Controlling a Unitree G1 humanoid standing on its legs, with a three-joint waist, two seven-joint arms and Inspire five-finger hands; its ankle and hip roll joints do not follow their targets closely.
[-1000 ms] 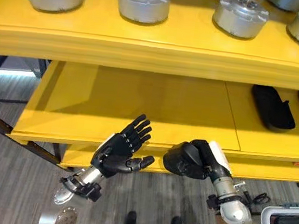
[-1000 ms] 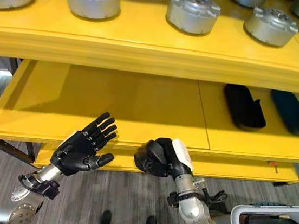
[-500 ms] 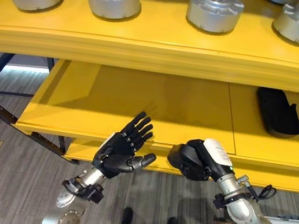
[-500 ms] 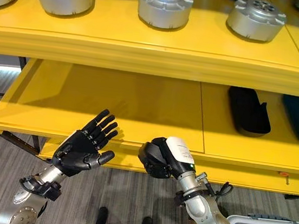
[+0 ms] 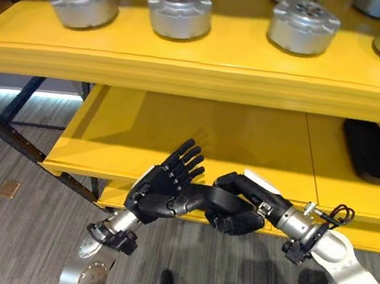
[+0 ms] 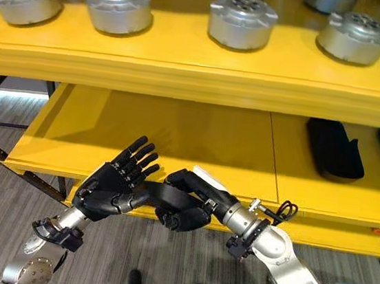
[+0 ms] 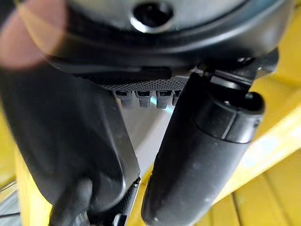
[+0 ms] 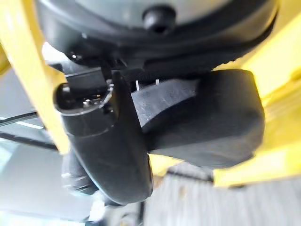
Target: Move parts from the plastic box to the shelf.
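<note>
At lower centre of the head views we see our left hand (image 5: 163,194) spread, fingers straight, palm up. Our right hand (image 5: 237,207) curls round a flat black moulded plastic part (image 6: 169,195), its tip touching the left palm. Both hover before the yellow metal shelf (image 5: 197,143). Round silver metal parts (image 6: 243,22) line the top tier.

Many silver round parts (image 6: 242,22) top shelf (image 6: 184,79); 2 black parts (image 6: 334,148) below.
</note>
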